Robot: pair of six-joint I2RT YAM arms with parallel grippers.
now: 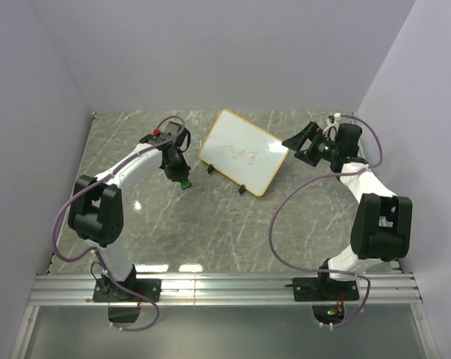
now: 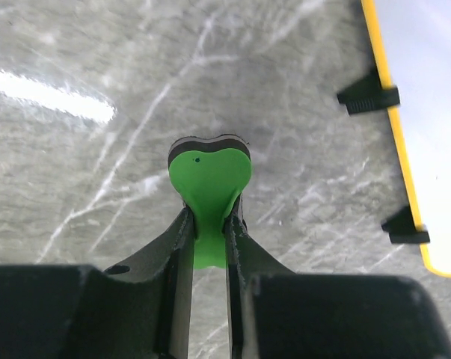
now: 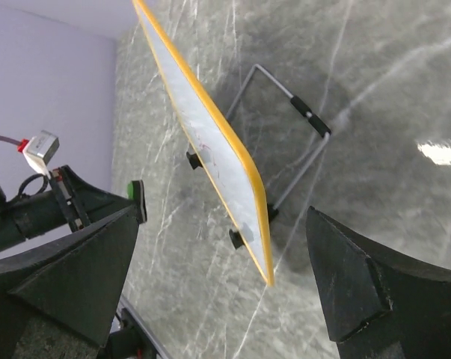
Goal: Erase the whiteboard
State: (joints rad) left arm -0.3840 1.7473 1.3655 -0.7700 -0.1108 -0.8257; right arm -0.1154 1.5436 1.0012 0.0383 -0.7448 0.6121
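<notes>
Two arms stand at the near edge of the grey marble counter (image 1: 210, 232), the left arm (image 1: 105, 202) and the right arm (image 1: 375, 217), and both reach toward the far middle. Between them stands the whiteboard (image 1: 244, 152). It leans back on a thin wire stand (image 3: 300, 112) behind it, so its white face is turned up toward the arms and can be wiped from the front.

The right tool (image 1: 300, 146) hangs just beside the right end of the board. Its jaws are wide apart and it holds nothing. In the right wrist view the yellow edge of the board lies between the two dark fingers (image 3: 83, 277) but does not touch them. I judge it waits there to steady the board, because a board that leans could slide or tip when it is pushed.

The left tool (image 2: 209, 224) is closed firmly on a small green eraser (image 2: 210, 179), with the dark felt side pointing away from the wrist, ready to rub. It hovers over the bare counter near the left end of the board, not touching it.

At the lower edge of the board sit two small black feet (image 2: 369, 96). Thin red scribbles (image 1: 240, 153) are on the face, so the wiping is not yet begun.
</notes>
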